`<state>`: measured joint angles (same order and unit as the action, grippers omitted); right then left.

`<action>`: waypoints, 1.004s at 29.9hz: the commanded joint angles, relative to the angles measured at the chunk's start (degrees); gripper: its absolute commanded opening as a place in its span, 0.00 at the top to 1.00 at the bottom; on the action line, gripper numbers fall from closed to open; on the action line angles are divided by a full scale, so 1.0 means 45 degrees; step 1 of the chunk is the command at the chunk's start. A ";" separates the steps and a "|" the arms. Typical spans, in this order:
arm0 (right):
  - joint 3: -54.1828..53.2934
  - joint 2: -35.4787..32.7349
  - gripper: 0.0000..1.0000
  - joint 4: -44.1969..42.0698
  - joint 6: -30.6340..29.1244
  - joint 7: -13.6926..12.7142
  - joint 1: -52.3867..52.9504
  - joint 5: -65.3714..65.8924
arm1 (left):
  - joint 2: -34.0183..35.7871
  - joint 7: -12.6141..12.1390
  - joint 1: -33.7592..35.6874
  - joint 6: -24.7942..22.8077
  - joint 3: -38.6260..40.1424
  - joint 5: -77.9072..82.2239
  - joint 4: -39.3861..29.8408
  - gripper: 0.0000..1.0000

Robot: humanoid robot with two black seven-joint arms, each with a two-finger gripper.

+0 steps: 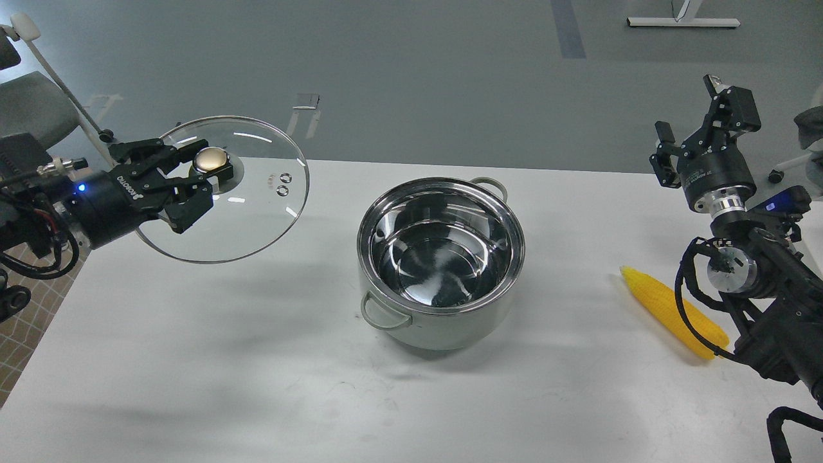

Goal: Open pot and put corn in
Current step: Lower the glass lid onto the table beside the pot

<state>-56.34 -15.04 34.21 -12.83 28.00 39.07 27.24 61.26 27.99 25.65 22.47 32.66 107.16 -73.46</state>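
Now clamped on the gold knob [213,160] of the glass lid [222,190], left hand [189,185] holding it tilted in the air over the tabletop's [212,360] left edge. Pot [441,263] uncovered at centre, steel inside bare. Corn [672,311] lying flat near the right edge, well apart from the pot. Right hand [697,132] raised above it, fingers spread, holding nothing.

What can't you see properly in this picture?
- Corn, head view: its lower end is hidden behind the right arm's black cable and body.
- Pot: its far side is hidden by its own rim.
- Left arm: cut off by the left edge.
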 commanded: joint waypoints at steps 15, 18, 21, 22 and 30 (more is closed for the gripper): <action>0.0000 -0.0018 0.00 0.0190 -0.0001 0.0000 -0.0323 0.0020 | -0.2088 0.0002 -0.2478 0.1228 -0.0168 0.0132 0.3454 0.50; 0.0000 -0.0018 0.00 0.0190 -0.0001 0.0000 -0.0343 0.0001 | -0.2420 0.0002 -0.2556 0.1228 -0.0168 0.0132 0.3726 0.50; 0.0000 0.0021 0.00 0.0190 -0.0001 0.0000 -0.0401 0.0020 | -0.2654 0.0002 -0.2556 0.1228 -0.0168 0.0132 0.4039 0.50; 0.0000 0.0022 0.00 0.0190 -0.0001 0.0000 -0.0402 0.0020 | -0.2771 0.0002 -0.2556 0.1228 -0.0168 0.0132 0.4156 0.50; 0.0000 0.0002 0.00 0.0190 -0.0001 0.0000 -0.0402 0.0020 | -0.3280 0.0002 -0.2595 0.1228 -0.0227 0.0132 0.4646 0.50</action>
<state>-56.34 -14.98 35.08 -12.83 28.00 37.27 27.32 47.24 27.99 13.98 28.00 31.80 107.77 -53.10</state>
